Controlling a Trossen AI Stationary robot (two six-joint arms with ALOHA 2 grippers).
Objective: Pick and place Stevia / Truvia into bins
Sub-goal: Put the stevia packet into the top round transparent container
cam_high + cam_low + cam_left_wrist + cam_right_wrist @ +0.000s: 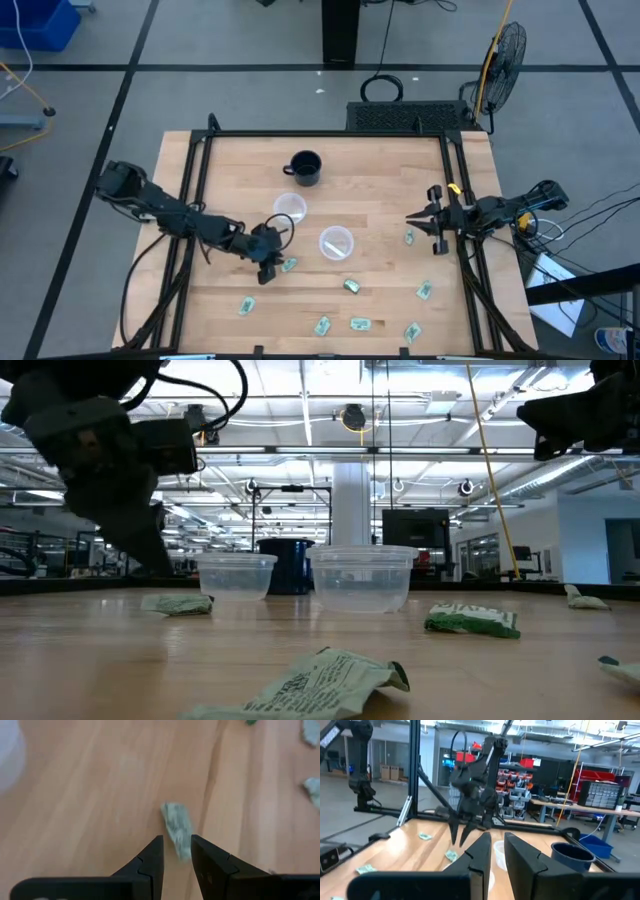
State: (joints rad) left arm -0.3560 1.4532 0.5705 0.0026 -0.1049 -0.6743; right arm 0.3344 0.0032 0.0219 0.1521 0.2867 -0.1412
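Note:
Several light green and white Stevia packets lie flat on the wooden table, among them one [289, 264] beside my left gripper [270, 268]. In the left wrist view this packet [176, 827] lies just ahead of the gripper [177, 842], whose open fingers slant down over it; I cannot tell whether they touch it. The two bins are clear cups, one [290, 208] nearer the far edge and one [336, 243] just right of the left gripper. My right gripper [410, 217] waits level at the table's right side with a narrow gap and nothing between its fingers [495, 842].
A black mug [304, 168] stands beyond the bins. More packets lie along the near edge [322, 325], [360, 323], [412, 331], at near left [246, 306], and on the right [424, 290], [409, 237]. A darker green packet [352, 286] lies near the middle.

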